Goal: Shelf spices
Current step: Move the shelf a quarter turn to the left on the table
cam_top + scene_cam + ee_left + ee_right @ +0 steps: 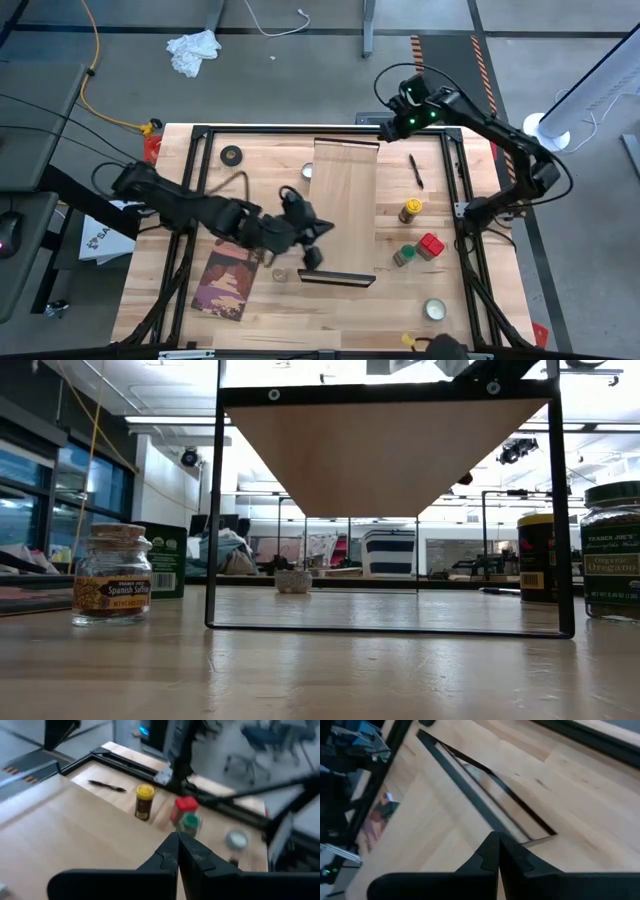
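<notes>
Both arms are dark, jointed and angular, with thin black cables looping alongside. The right arm (470, 115) shows small green lights near its wrist. Each gripper's fingers are matte black wedges.

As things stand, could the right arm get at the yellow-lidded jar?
Probably yes. The right gripper hangs shut over the table's far edge, and the yellow-lidded jar stands on open wood to the right of the shelf, with only a pen lying between. It must open first.

Grey floor (300, 70), crumpled white rag (193, 50)
</notes>
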